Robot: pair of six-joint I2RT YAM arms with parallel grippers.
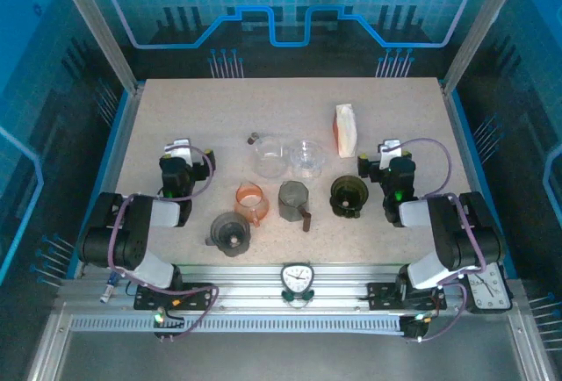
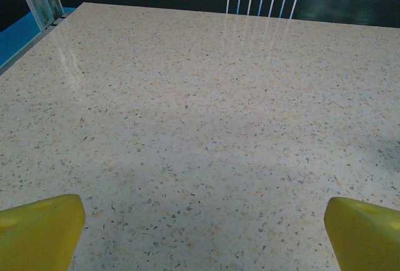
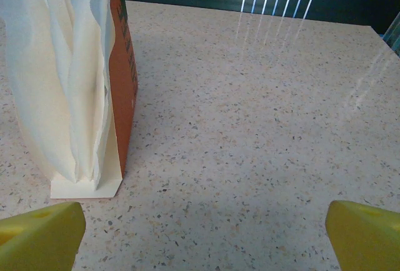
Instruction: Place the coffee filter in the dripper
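While both of my arms sit low at the near edge of the table [image 1: 176, 109], a small round dial [image 1: 297, 277] stands on the rail between their bases. Just past it, my left gripper [image 2: 201, 236] hangs over bare speckled tabletop. Its jaws are spread wide with nothing between them, and its yellow fingertips [image 2: 39, 228] show at the two lower corners of the left wrist view. My right gripper [image 3: 203, 236] is spread just as wide and holds nothing, its yellow pads [image 3: 365, 233] low at either side of the right wrist view.

Between my two arms, the nearest thing is a dark round vessel [image 1: 230, 232], towards my left. A little farther stands a row of three. An orange-tinted glass jug [image 1: 250, 202] is on the left, a grey pitcher [image 1: 293, 199] just beside it, and the dark dripper [image 1: 349, 194] on the right, close to my right wrist. The dripper's dark inside is open to the overhead view.

Beyond that row, two clear glass cups [image 1: 288, 156] stand side by side, almost touching.

Farthest out are the coffee filters [image 3: 59, 77], directly beyond the dripper and apart from it. They stand upright in a pack with an orange side [image 3: 125, 77]. From my right wrist they are ahead and to the left of my fingers, with the white fluted papers fanned slightly open and the pack resting on its pale base flap.
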